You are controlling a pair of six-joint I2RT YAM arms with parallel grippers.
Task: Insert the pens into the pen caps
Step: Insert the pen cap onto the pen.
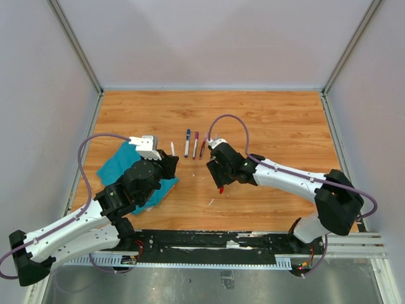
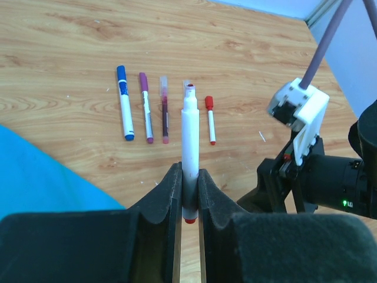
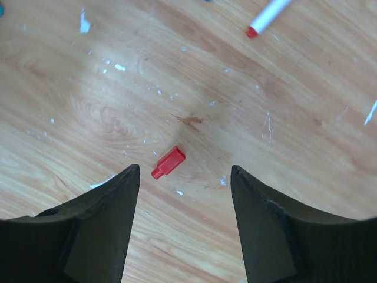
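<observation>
At the nine o'clock side of the table [image 1: 272,120] lies a teal cloth [image 1: 120,168]. Just to its right, the left gripper [image 2: 189,177] is clamped shut on a white pen [image 2: 189,127]. It holds the barrel low down, so the pen points to twelve o'clock in the wrist view, red at both ends. Beyond it, side by side near the table's centre, lie a blue-capped pen [image 2: 124,103], a purple-capped pen [image 2: 145,108] and a dark red pen [image 2: 164,115] under a clear cap [image 2: 164,82]. At the held pen's one o'clock lies a shorter red-capped pen [image 2: 210,119]; none touches another. Further right, the right gripper [image 3: 184,174] hangs low over the table, its jaws wide apart with nothing in them. A red pen cap [image 3: 168,163] lies on its side between the fingers [image 3: 106,224], nearer the one at nine o'clock and touching neither. At one o'clock in that view shows the red-tipped end of a white barrel [image 3: 268,13].
</observation>
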